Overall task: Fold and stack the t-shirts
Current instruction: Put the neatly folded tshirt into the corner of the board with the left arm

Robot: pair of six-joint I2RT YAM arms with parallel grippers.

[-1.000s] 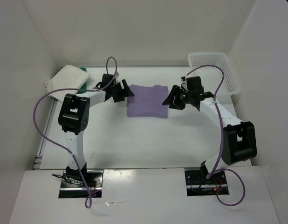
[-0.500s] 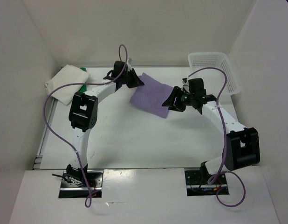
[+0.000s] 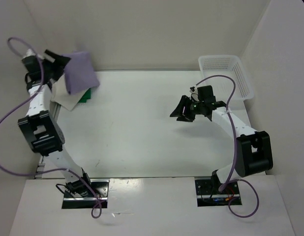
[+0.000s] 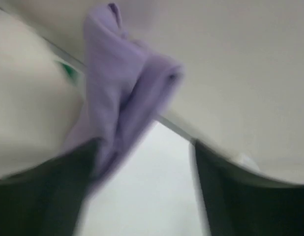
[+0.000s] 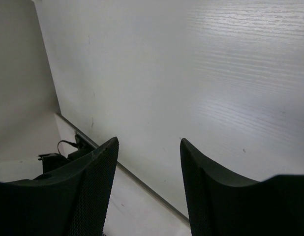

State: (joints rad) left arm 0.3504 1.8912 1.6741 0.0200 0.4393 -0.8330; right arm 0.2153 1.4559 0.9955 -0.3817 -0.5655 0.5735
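The folded lavender t-shirt point(image 3: 79, 73) is up in the air at the back left, over the white t-shirt point(image 3: 65, 96) and the green t-shirt point(image 3: 86, 95) stacked below it. My left gripper point(image 3: 57, 63) is right beside it. The left wrist view is blurred: the lavender t-shirt point(image 4: 122, 93) hangs against the left finger, and the left gripper point(image 4: 142, 196) has its jaws wide apart with bare table between them. The white t-shirt point(image 4: 29, 113) lies below. My right gripper point(image 3: 180, 112) hovers open and empty over the table's right half point(image 5: 149, 142).
A white mesh basket point(image 3: 226, 73) stands at the back right corner. White walls close in the table on the left, back and right. The left arm's purple cable point(image 3: 14, 46) loops out near the left wall.
The left arm has swung from the table's middle to the back left corner, taking the lavender t-shirt with it; its jaws now stand apart. The right gripper has barely moved.
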